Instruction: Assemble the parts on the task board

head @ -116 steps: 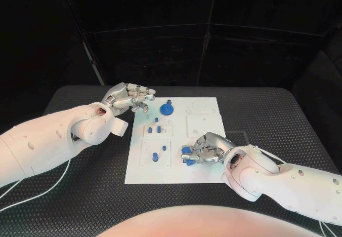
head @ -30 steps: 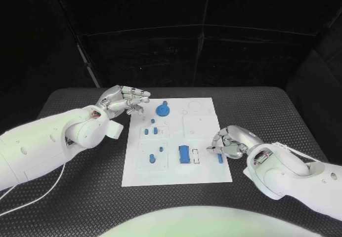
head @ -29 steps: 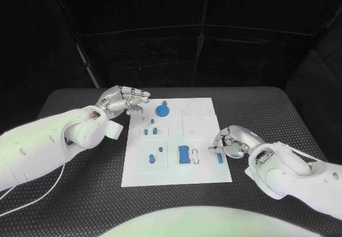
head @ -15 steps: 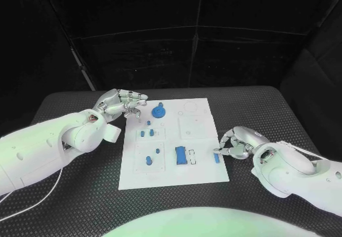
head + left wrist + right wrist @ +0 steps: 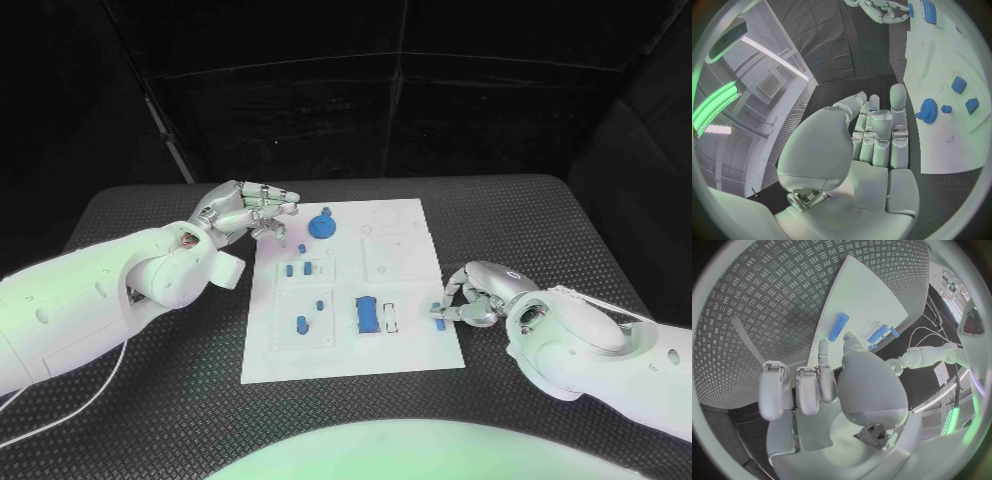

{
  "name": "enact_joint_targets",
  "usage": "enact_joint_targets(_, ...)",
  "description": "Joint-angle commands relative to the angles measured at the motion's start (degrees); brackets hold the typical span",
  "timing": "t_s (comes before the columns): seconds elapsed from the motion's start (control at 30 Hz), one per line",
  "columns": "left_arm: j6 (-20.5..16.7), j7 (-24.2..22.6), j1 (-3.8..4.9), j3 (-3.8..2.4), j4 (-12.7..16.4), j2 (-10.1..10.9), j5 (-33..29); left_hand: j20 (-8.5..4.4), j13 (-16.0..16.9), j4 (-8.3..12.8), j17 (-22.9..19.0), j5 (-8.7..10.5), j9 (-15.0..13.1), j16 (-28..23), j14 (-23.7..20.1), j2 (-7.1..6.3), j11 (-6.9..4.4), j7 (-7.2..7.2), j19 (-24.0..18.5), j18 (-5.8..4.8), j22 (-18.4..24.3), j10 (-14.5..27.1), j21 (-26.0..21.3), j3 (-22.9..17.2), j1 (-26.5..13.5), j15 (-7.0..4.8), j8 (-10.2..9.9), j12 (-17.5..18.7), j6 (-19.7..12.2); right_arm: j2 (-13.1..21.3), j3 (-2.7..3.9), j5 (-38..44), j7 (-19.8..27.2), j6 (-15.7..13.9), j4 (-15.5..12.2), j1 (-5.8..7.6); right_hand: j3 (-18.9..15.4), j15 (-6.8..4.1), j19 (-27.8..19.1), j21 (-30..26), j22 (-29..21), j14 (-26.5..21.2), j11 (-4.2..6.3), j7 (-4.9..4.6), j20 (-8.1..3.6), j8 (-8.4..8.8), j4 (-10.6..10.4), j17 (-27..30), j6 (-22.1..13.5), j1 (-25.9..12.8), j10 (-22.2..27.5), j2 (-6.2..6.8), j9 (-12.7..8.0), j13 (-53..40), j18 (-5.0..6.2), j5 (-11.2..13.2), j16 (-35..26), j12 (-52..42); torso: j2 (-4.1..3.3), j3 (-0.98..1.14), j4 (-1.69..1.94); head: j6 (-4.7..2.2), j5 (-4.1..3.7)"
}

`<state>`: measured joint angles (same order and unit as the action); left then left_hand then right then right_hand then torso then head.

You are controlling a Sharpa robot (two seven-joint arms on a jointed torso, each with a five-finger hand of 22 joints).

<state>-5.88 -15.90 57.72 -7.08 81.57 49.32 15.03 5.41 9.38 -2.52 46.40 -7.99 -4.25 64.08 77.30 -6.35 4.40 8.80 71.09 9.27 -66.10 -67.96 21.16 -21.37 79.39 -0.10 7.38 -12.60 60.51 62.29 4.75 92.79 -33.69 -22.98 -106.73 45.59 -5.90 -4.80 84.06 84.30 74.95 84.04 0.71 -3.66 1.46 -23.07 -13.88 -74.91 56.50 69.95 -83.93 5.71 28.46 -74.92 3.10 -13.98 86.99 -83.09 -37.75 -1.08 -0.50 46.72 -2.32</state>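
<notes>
The white task board (image 5: 404, 345) lies mid-table. It carries a round blue gear part (image 5: 320, 225), several small blue pieces and a long blue block (image 5: 368, 315). A small blue bar (image 5: 438, 315) lies flat by the board's right edge. My right hand (image 5: 476, 295) hovers just right of that bar with nothing between its fingers. In the right wrist view the bar (image 5: 839, 325) lies just past the thumb tip (image 5: 848, 337). My left hand (image 5: 248, 210) hangs at the board's far left corner, fingers curled in, holding nothing. The left wrist view shows the gear (image 5: 927, 110) beside those fingers.
The board rests on a black ribbed mat (image 5: 548, 230), with free room on both sides. A white cable (image 5: 87, 390) trails along the mat under my left arm. Beyond the table's far edge stand dark walls.
The right hand left the long blue block on the board, moved to the right edge and let the small bar lie there. The left hand has stayed put.
</notes>
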Motion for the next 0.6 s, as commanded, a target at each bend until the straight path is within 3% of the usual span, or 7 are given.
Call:
enact_joint_targets(0.03, 0.70, -0.21, 0.05, -0.05, 0.03, -0.02, -0.26, 0.37, 0.10, -0.07, -0.06, -0.23, 0.08, -0.18, -0.34, 0.41, -0.01, -0.03, -0.12, 1.13, 0.09, 0.36, -0.32, 0.32, -0.27, -0.02, -0.02, -0.34, -0.46, -0.41, 0.01, 1.18, -0.46, 2.32, -0.01, 0.00, -0.39, 0.32, 1.42, -0.03, 3.27, 4.53, 0.02, 0.11, 0.28, 0.19, 0.12, -7.95, 0.63, 0.58, -1.40, -0.09, 0.14, -7.92, -0.70, -0.29, -0.16, 0.15, -0.01, -0.05, 0.00, 0.00, -0.03)
enact_joint_targets(0.2, 0.73, -0.19, 0.03, -0.05, 0.00, -0.04, -0.26, 0.37, 0.10, -0.07, -0.06, -0.23, 0.08, -0.18, -0.34, 0.41, -0.01, -0.03, -0.12, 1.13, 0.09, 0.36, -0.32, 0.32, -0.27, -0.02, -0.02, -0.34, -0.46, -1.17, 0.00, 1.21, -0.55, 3.40, 0.32, -0.16, -0.28, 0.19, 1.52, 0.07, 3.53, 4.56, 0.14, 0.22, 0.14, 0.29, 1.48, -8.06, 1.01, 2.97, -1.46, -0.88, 0.36, -7.96, -0.75, -0.61, -0.13, 0.15, -0.05, -0.04, 0.02, 0.01, 0.04)
enact_joint_targets(0.6, 0.78, -0.16, 0.03, -0.05, 0.05, -0.01, -0.26, 0.37, 0.10, -0.07, -0.06, -0.23, 0.08, -0.18, -0.34, 0.41, -0.01, -0.03, -0.12, 1.13, 0.09, 0.36, -0.32, 0.32, -0.27, -0.02, -0.02, -0.34, -0.46, -2.62, -0.02, 4.08, -2.24, 8.20, 1.12, -0.59, 2.55, -0.08, 1.64, 0.21, 3.93, 4.60, 0.44, 0.53, -0.11, 0.99, 4.54, -8.25, 1.62, 7.74, -1.51, -2.61, 0.35, -8.07, -0.83, 1.88, -0.09, 0.17, -0.09, -0.04, 0.01, 0.24, 0.15)
